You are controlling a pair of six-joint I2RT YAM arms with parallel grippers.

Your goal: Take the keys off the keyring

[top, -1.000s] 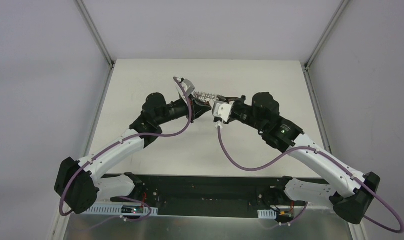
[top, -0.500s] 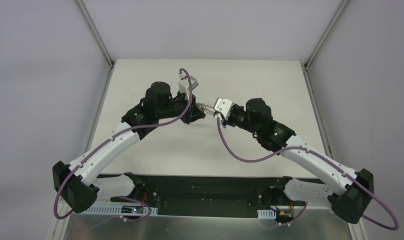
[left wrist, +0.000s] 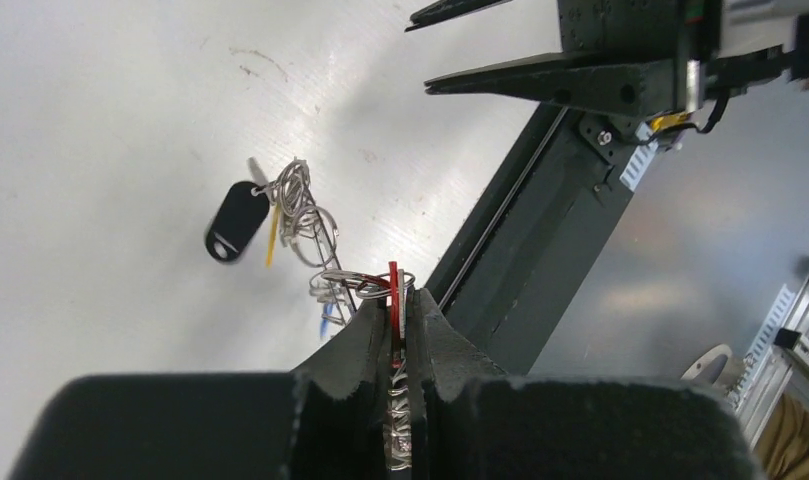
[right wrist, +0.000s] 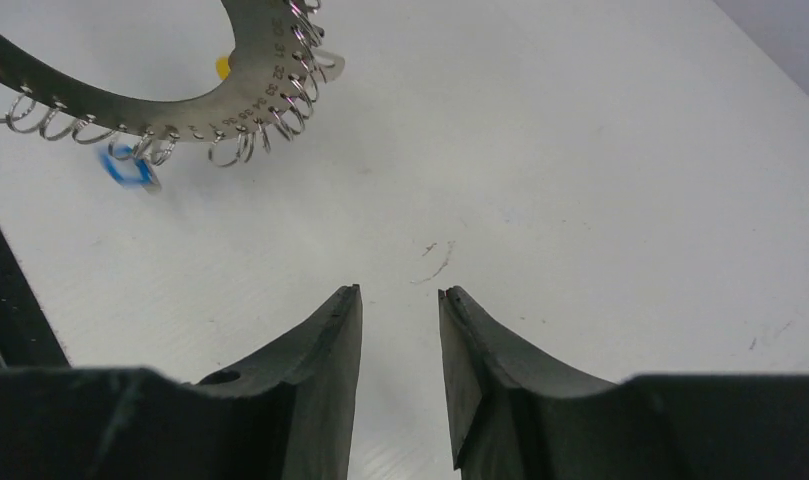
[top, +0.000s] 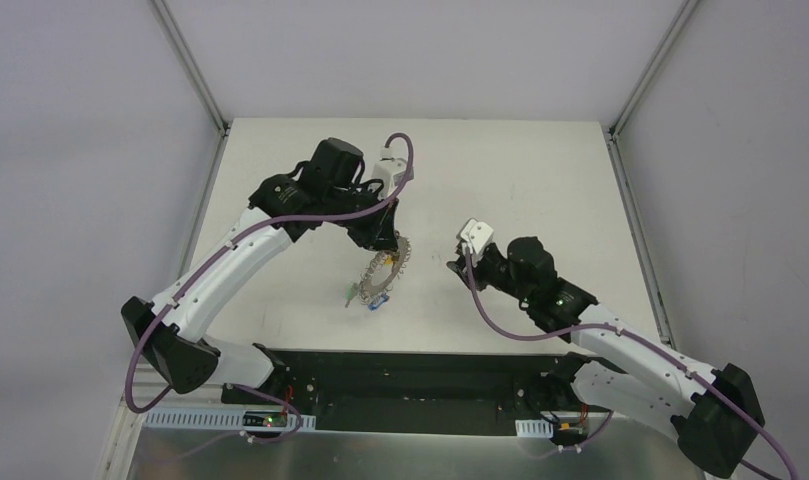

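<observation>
My left gripper [top: 385, 242] is shut on the top edge of the keyring [top: 382, 272], which hangs from it above the table. In the left wrist view the jaws [left wrist: 405, 296] pinch the coiled wire together with a red tag [left wrist: 393, 300]. Keys with black [left wrist: 235, 220], yellow [left wrist: 272, 238] and blue [left wrist: 325, 320] tags dangle below. Green [top: 352, 296] and blue tags show at the ring's lower end from above. My right gripper [top: 454, 264] is open and empty, to the right of the ring. Its wrist view shows the gripper [right wrist: 400, 292] with the ring [right wrist: 260, 60] at top left.
The white table [top: 540, 180] is walled by grey panels on the left, back and right. The black base rail [top: 420, 375] with both arm mounts runs along the near edge. My right fingers [left wrist: 540, 78] show at the top of the left wrist view.
My right gripper has let go of the ring, opened, and pulled back toward the near right. My left arm has swung the ring down and nearer, so it now hangs freely.
</observation>
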